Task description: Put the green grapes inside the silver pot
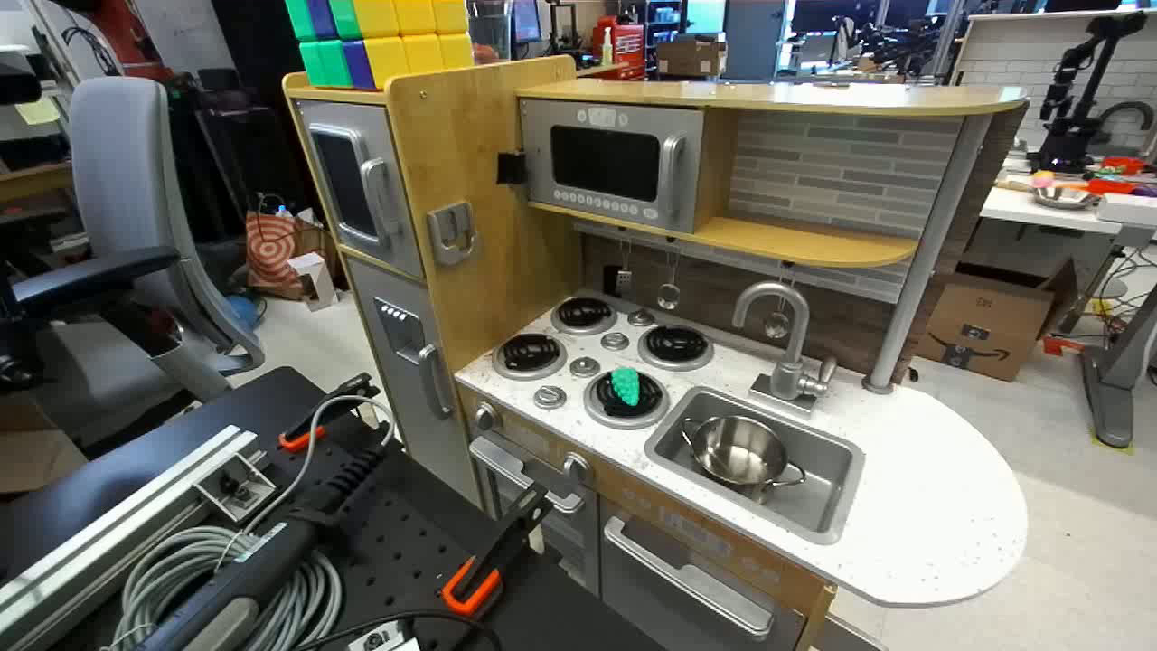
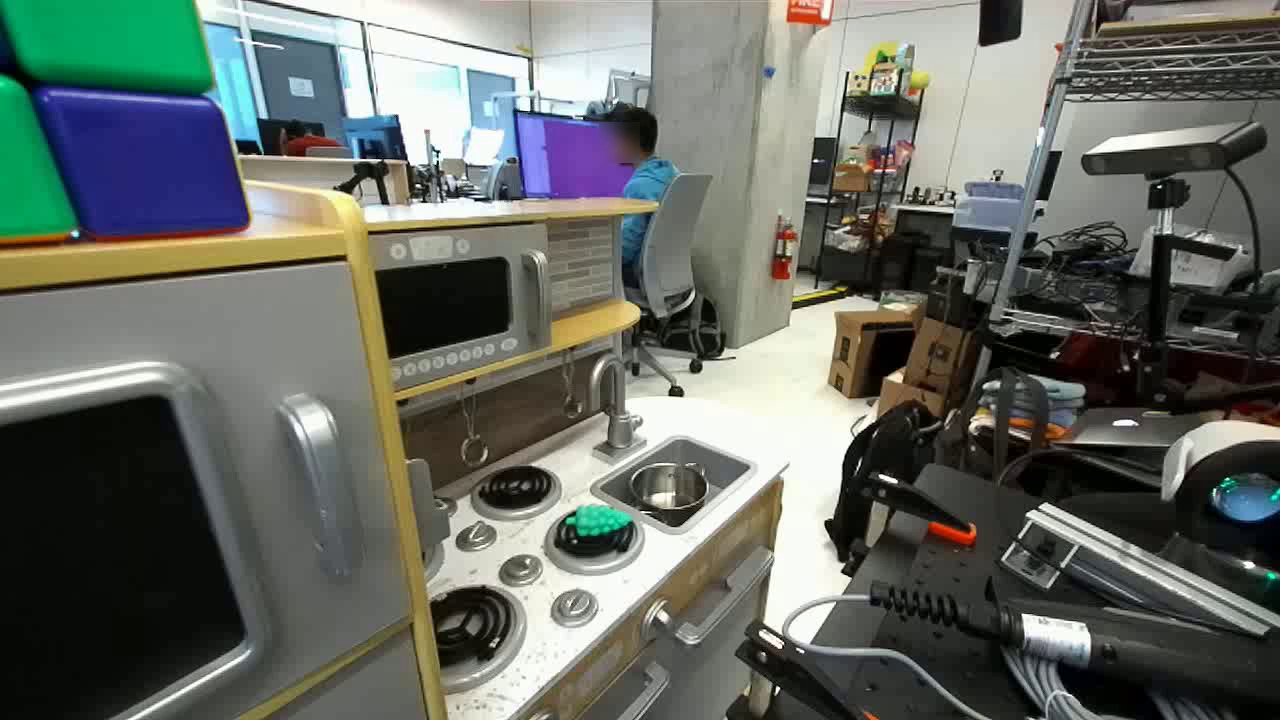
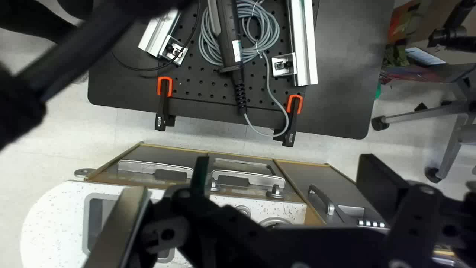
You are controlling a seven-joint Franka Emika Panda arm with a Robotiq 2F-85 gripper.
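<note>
The green grapes (image 1: 625, 386) lie on the front burner closest to the sink; they also show in an exterior view (image 2: 598, 520). The silver pot (image 1: 741, 452) stands upright in the sink basin, and it also shows in an exterior view (image 2: 668, 488). The part of its inside that I see is bare. My gripper (image 3: 284, 160) shows only in the wrist view, with its two fingers wide apart and nothing between them. It is above the toy kitchen's front side. In the wrist view the gripper's body covers the burner area, and neither grapes nor pot shows.
The grey sink (image 1: 836, 506) has a tall faucet (image 1: 785, 339) behind it. A shelf with a toy microwave (image 1: 610, 163) overhangs the back of the stove. A tall cabinet (image 1: 488, 199) stands beside the burners. A black table (image 1: 407, 542) with clamps and cables faces the kitchen.
</note>
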